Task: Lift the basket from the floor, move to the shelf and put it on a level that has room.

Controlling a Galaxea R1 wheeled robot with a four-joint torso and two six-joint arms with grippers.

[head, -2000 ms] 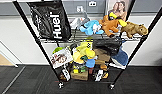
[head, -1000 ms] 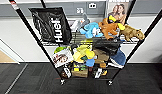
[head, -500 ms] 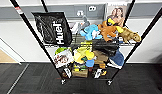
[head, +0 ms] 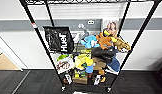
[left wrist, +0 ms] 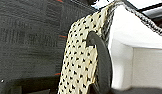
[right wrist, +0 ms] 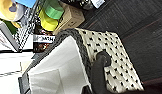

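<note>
Figure: lifting step, with the load carried and the rack directly ahead.

Nearest, at the left tool, the basket (left wrist: 82, 62) hung with its cream woven end wall and a dark loop handle (left wrist: 100, 60) just in front of the wrist; its braided grey rim (left wrist: 144, 17) and white cloth lining (left wrist: 132, 50) rose beside it. Whether the left tool was apart, together or clamped could not be told. At the right tool the opposite end of the basket (right wrist: 109, 57) appeared, with its own loop handle (right wrist: 103, 58) close to the wrist and the lining (right wrist: 59, 62) open beside it; the state of the right tool could not be told either.

Below both tools lay the floor (left wrist: 29, 37), dark carpet with faint stripes, apart from the basket, which was judged to be lifted clear of it.

Beyond the right tool stood a cardboard box (right wrist: 72, 17) and yellow and green toys (right wrist: 50, 16) on the lower tiers.

Farthest, ahead of both tools, stood the shelf (head: 37, 37): a black "Huel" bag (head: 59, 40), blue and orange plush toys (head: 99, 40) and a dark bag (head: 104, 53) crowded its middle tiers, while the level (head: 97, 2) at the top looked bare.

The step in hand was judged to be lifting the basket while drawing back from the rack. The next move would call for raising the basket above the top tier's front edge, keeping both ends even, then lowering it flat between the posts.
</note>
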